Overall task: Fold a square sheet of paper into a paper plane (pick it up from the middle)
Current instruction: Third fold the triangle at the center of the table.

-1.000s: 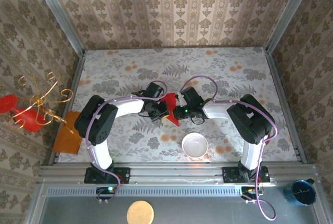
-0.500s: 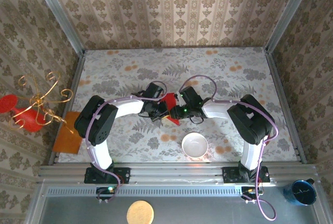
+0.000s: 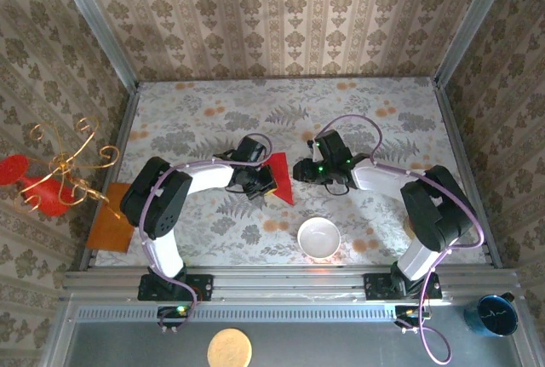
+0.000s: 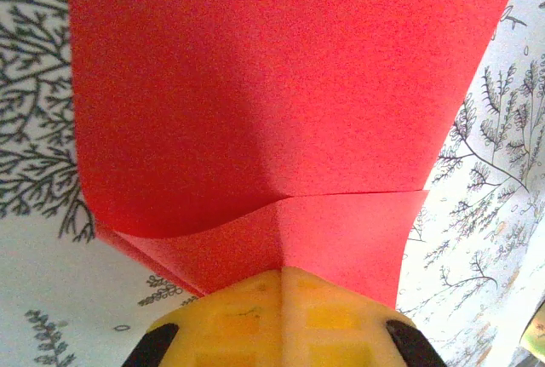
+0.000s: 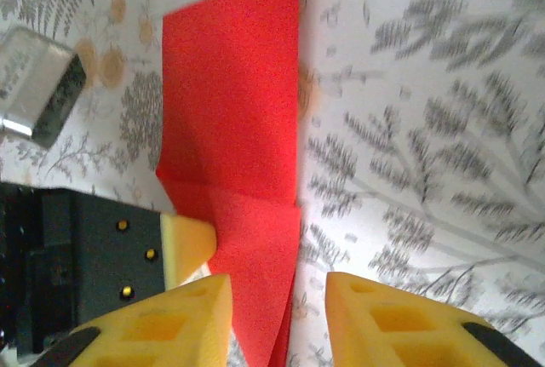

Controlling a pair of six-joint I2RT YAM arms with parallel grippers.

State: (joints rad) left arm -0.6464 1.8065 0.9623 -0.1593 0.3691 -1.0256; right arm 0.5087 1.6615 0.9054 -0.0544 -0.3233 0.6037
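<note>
The square sheet of paper [image 3: 282, 176], bright red and folded into layers, lies mid-table. My left gripper [image 3: 265, 181] is shut on its left side. In the left wrist view the yellow fingers [image 4: 247, 320] press together over the paper [image 4: 272, 86], where a crease and an overlapping flap show. My right gripper [image 3: 300, 171] hovers just right of the paper. In the right wrist view it [image 5: 278, 312] is open, with the paper [image 5: 234, 103] running between and beyond its fingertips and touching neither. The left gripper's fingertip [image 5: 186, 243] rests on the paper's left edge.
A white bowl [image 3: 318, 237] sits in front of the paper, towards the arm bases. An orange-brown board [image 3: 113, 226] lies at the table's left edge beside a red ornament with gold wire curls [image 3: 53, 178]. Patterned walls close off the back and both sides.
My right gripper has opened, let go of the paper and drawn back to the right. The left gripper stays shut on the paper in the same place.
</note>
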